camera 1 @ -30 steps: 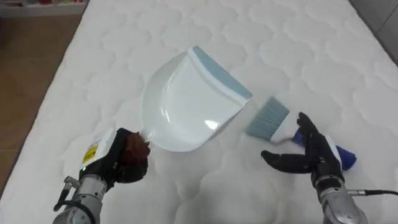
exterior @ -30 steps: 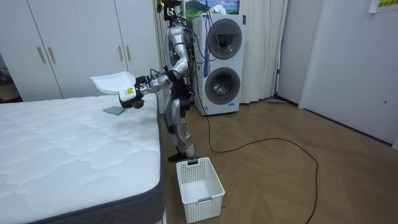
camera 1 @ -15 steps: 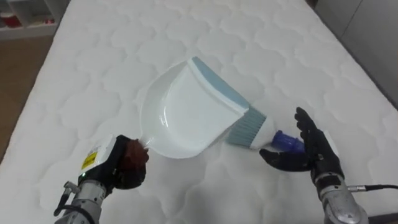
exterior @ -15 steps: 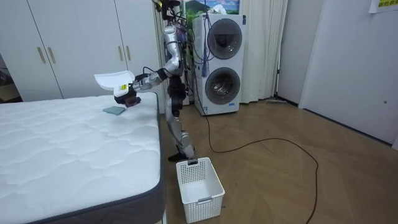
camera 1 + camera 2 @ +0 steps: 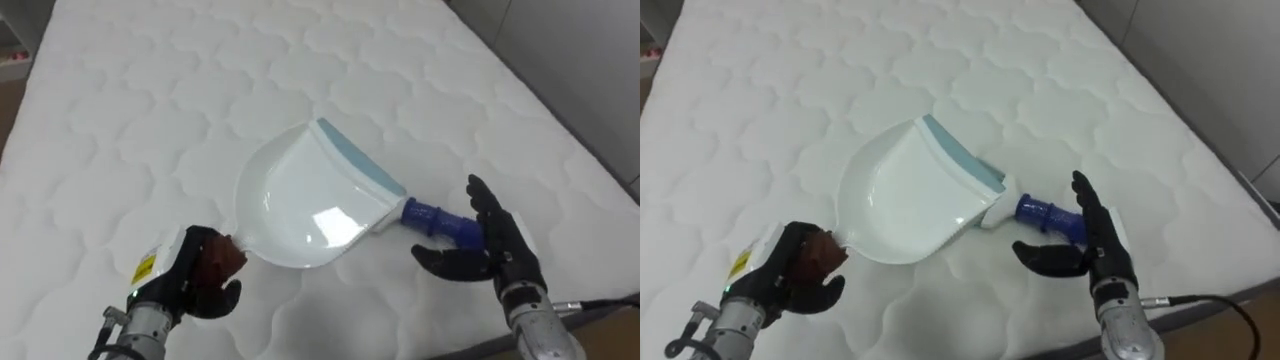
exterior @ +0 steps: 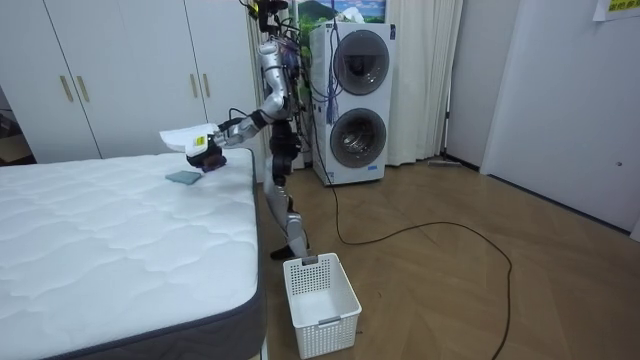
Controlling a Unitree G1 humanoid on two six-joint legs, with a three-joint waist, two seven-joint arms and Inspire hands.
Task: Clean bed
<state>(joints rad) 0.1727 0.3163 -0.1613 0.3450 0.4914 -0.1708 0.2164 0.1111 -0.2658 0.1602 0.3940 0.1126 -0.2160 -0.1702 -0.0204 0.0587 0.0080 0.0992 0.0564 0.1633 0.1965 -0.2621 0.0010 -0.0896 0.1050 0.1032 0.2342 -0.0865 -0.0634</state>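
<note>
My left robot hand is curled tight round the brown handle of the white dustpan, which I hold tilted above the bed, its blue-edged lip pointing away from me. My right robot hand is spread open with straight fingers, right by the blue handle of the brush. The brush lies on the mattress, its head hidden under the dustpan's lip.

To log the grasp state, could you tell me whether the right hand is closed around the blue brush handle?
No, the right hand has its fingers spread open beside the brush handle, which lies on the mattress.
</note>
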